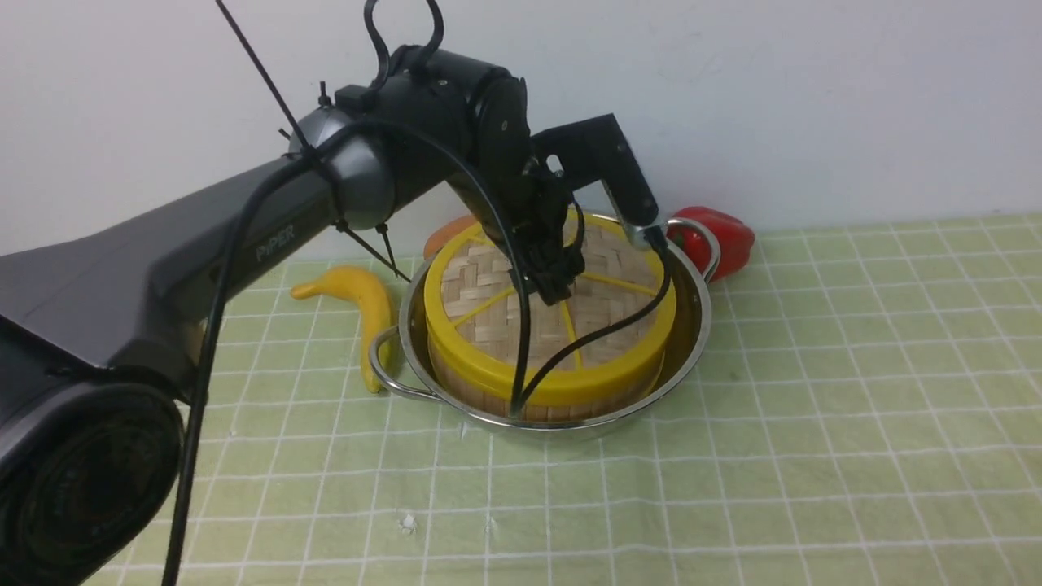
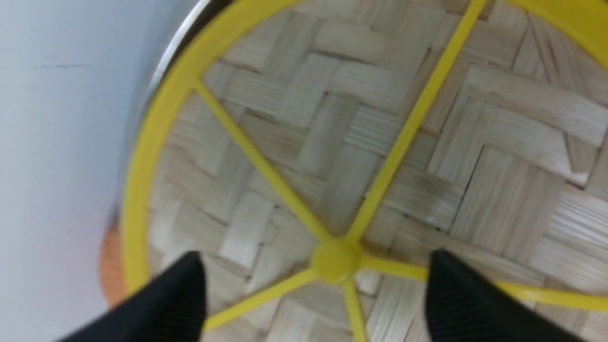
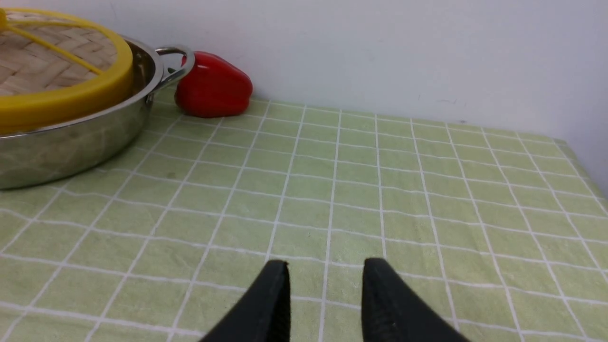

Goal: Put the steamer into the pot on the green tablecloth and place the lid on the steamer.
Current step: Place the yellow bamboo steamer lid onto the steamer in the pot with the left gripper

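Front view: lid [image 1: 547, 303] sat on steamer [image 1: 488, 397] inside pot [image 1: 692, 325], on green tablecloth [image 1: 814, 407]. Left gripper [image 2: 316, 285] hovered over the lid's hub, jaws released, straddling it. Right gripper [image 3: 325, 304] jaws parted, empty, over open cloth. Red pepper [image 3: 213, 85] beside pot's handle; banana [image 1: 366, 309] near opposite rim.

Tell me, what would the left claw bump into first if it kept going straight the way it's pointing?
Most likely the lid. The left claw points at it with jaws open on either side of the yellow hub, so it would probably meet the woven top or hub first.
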Controlling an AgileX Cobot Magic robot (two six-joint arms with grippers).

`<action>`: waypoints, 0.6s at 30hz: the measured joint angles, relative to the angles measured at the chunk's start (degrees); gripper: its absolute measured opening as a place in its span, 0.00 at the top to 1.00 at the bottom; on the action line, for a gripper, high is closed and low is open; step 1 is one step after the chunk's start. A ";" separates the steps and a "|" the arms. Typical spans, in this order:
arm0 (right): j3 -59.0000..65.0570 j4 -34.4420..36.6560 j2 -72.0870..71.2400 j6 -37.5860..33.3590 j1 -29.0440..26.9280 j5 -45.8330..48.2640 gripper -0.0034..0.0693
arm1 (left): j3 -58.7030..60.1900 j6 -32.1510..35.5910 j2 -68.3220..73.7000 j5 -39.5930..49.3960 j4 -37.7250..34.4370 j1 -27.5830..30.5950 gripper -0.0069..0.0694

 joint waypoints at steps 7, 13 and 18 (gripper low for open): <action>0.00 0.00 0.00 0.00 0.00 0.00 0.62 | 0.00 -11.18 -13.25 0.12 0.67 0.00 0.05; 0.00 0.00 0.00 0.00 0.00 0.00 0.62 | -0.07 -21.85 -25.37 5.88 1.72 0.00 0.44; 0.00 0.00 0.00 0.00 0.00 0.00 0.62 | -0.07 -26.46 -30.84 14.65 1.83 0.00 0.83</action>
